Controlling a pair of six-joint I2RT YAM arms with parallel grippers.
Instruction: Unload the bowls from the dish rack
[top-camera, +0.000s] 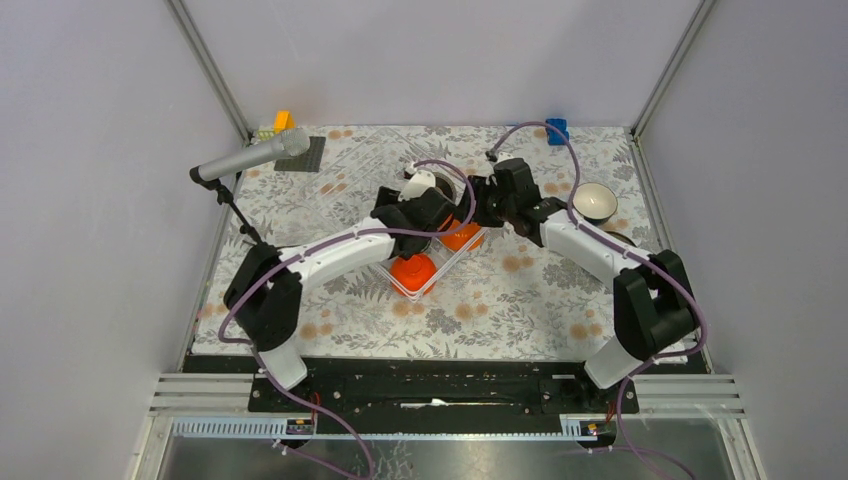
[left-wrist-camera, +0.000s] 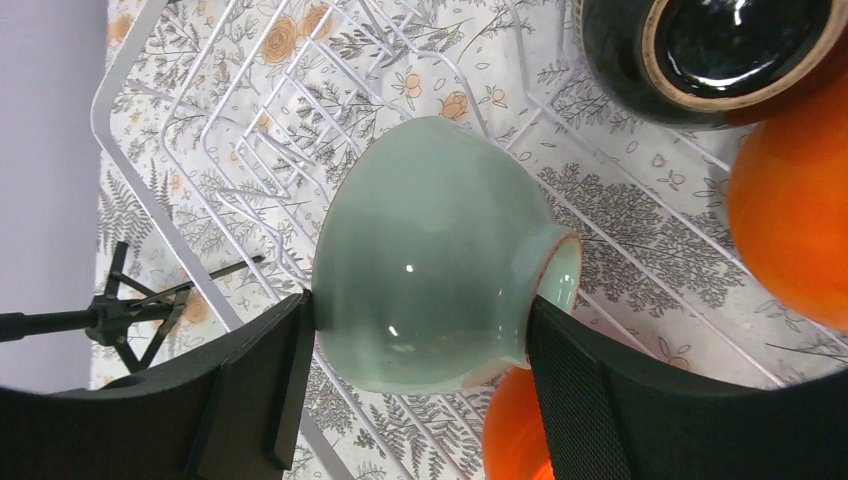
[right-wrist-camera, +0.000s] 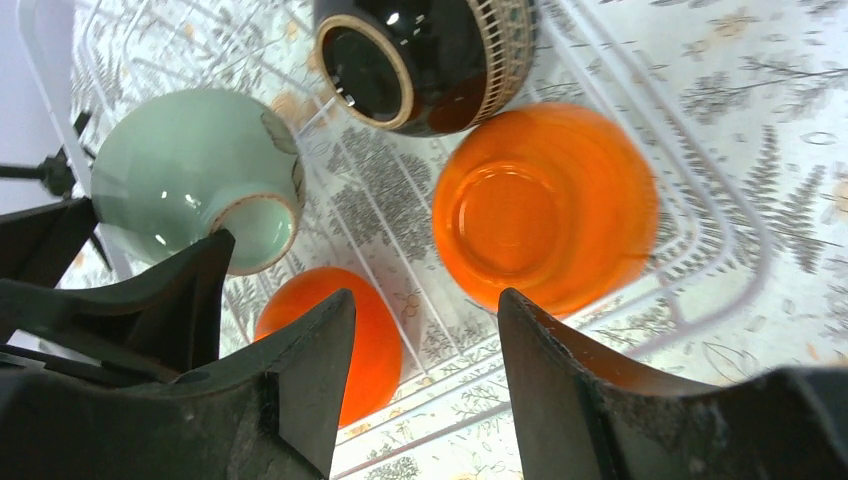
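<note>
So over on the left, my left gripper (left-wrist-camera: 420, 302) was pinching the mint bowl (left-wrist-camera: 430, 250) across its side and foot. The bowl was tipped on its side over the dish rack (left-wrist-camera: 150, 190). That glaze looked slick, so my thinking was to lift straight up, stay clear of the wire rim, and only then swing out to the table (top-camera: 520, 300).

Middle of the rack had the dark brown bowl (right-wrist-camera: 440, 60), an upside-down orange bowl (right-wrist-camera: 545, 205) and a second orange bowl (right-wrist-camera: 380, 350).

My right gripper (right-wrist-camera: 422, 300) hung over those with its jaws spread, holding nothing. It was close to the left one, so I figured one arm should move at a time. Far right, the cream bowl (top-camera: 597, 203) sat out on the table.
</note>
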